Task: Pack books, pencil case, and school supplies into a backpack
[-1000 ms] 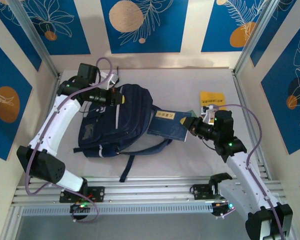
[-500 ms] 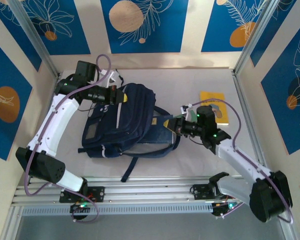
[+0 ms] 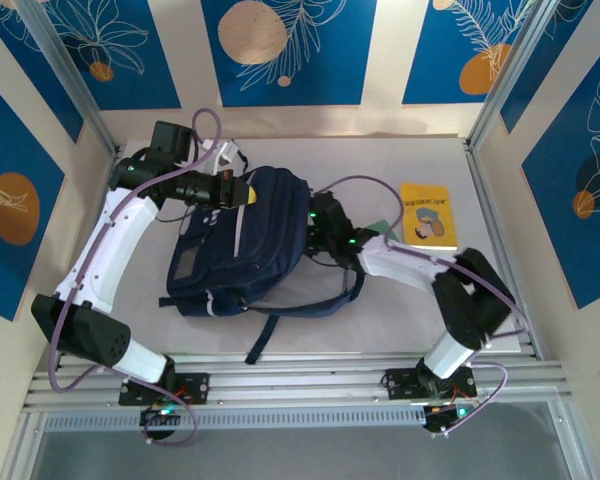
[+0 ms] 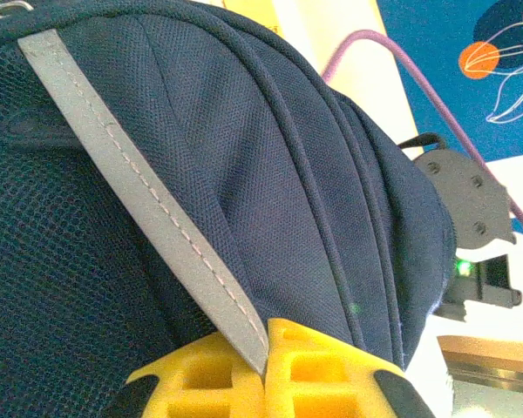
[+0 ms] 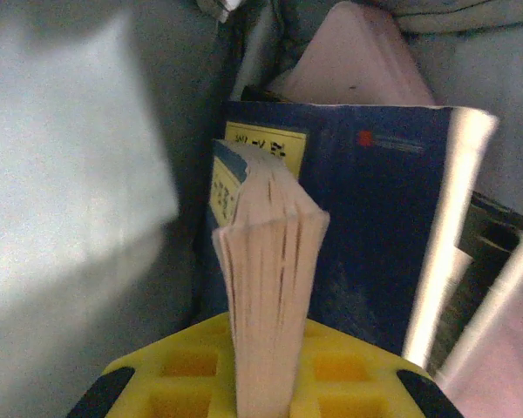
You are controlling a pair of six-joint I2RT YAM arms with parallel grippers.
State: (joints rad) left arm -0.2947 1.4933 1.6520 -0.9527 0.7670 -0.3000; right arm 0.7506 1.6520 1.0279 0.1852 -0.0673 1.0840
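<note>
— What colour is the backpack (image 3: 242,240)?
— Navy, with a pale grey stripe (image 4: 148,196) and dark mesh at the left of the left wrist view.
— And the books?
— A yellow book (image 3: 427,215) at the right of the top view. A navy book (image 5: 266,261) with a pale yellow label and cream pages, a second navy book (image 5: 375,226) labelled alike, and a pale pink case (image 5: 349,61) above them.
— The grippers?
— The left gripper (image 4: 263,370) and right gripper (image 5: 263,392) are yellow with black corners.
— The walls?
— Blue wall panels (image 3: 280,50) with orange discs and white leaf outlines.
</note>
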